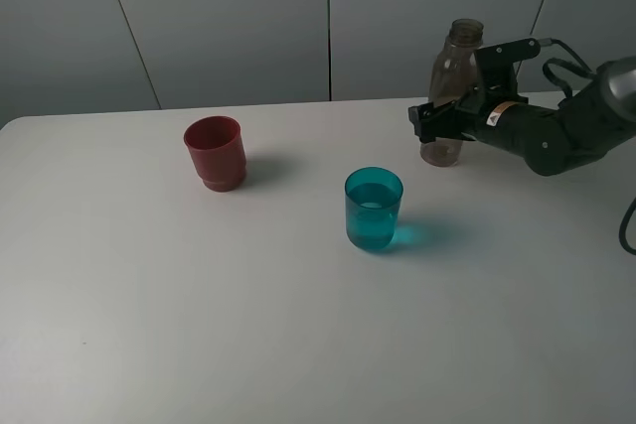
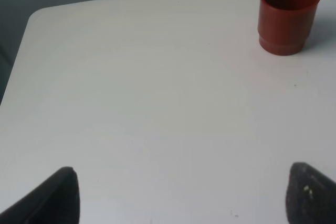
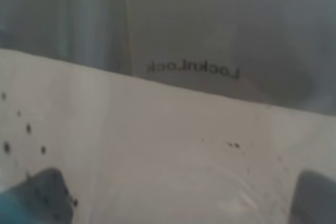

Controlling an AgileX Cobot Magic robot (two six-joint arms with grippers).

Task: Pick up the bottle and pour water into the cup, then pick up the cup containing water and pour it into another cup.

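The bottle (image 1: 452,62) stands upright on the white worktop (image 1: 199,345), at its far right part, close to the grey wall panels (image 1: 229,17). The fingers of the right arm (image 1: 427,121) are placed around its lower half, one on each side, and the neck and shoulder rise above them. In the right wrist view the translucent wall of the bottle (image 3: 173,129) fills nearly the whole picture, with some dark mirrored letters on it, and the two finger tips are far apart at the edges, so these fingers are wide open; I cannot tell if a pad touches the plastic. The teal cup (image 1: 374,208) stands upright near the middle of the worktop, in front and to the left of the bottle and apart from it, and it seems to contain water. The red cup (image 1: 216,152) stands upright further left, well apart from the teal cup. The fingers of the left arm (image 2: 63,198) are also wide open above bare worktop and hold nothing, with the red cup (image 2: 287,17) well ahead of them
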